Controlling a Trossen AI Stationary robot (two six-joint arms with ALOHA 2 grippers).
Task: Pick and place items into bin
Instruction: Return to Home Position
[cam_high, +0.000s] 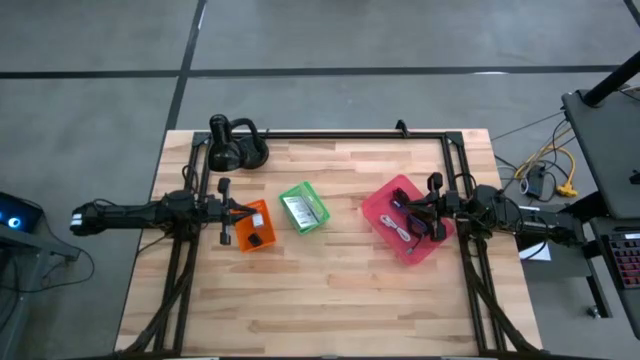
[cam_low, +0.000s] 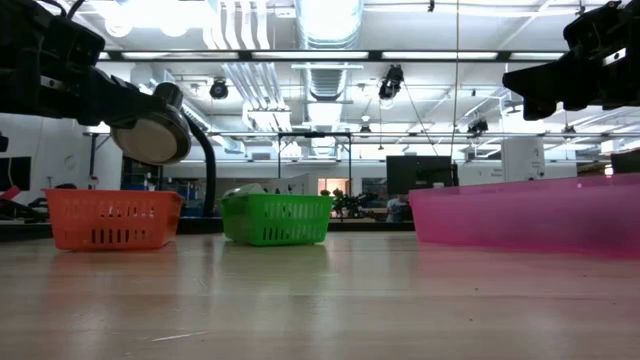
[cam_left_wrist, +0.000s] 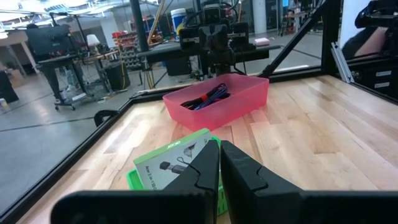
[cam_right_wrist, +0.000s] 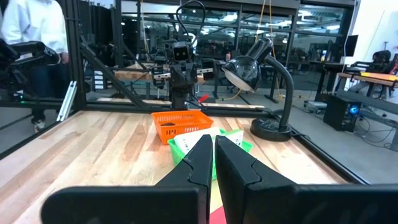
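Note:
Three small bins stand on the wooden table: an orange bin (cam_high: 253, 227) (cam_low: 112, 220), a green bin (cam_high: 303, 208) (cam_low: 277, 218) and a pink bin (cam_high: 405, 218) (cam_low: 530, 215). Black and purple coiled cables (cam_high: 403, 228) (cam_left_wrist: 208, 98) lie in the pink bin. A small black item (cam_high: 255, 240) lies in the orange bin, and a green-white card (cam_left_wrist: 174, 163) rests on top of the green bin. My left gripper (cam_high: 232, 214) (cam_left_wrist: 219, 158) hovers shut above the orange bin's left side. My right gripper (cam_high: 428, 212) (cam_right_wrist: 213, 149) hovers shut above the pink bin. Neither holds anything.
A black desk lamp (cam_high: 235, 145) (cam_right_wrist: 261, 78) stands at the table's far left corner, its head (cam_low: 152, 130) hanging over the table. A black frame (cam_high: 330, 134) runs along the far edge and both sides. The bare near half of the table (cam_high: 320, 300) holds no objects.

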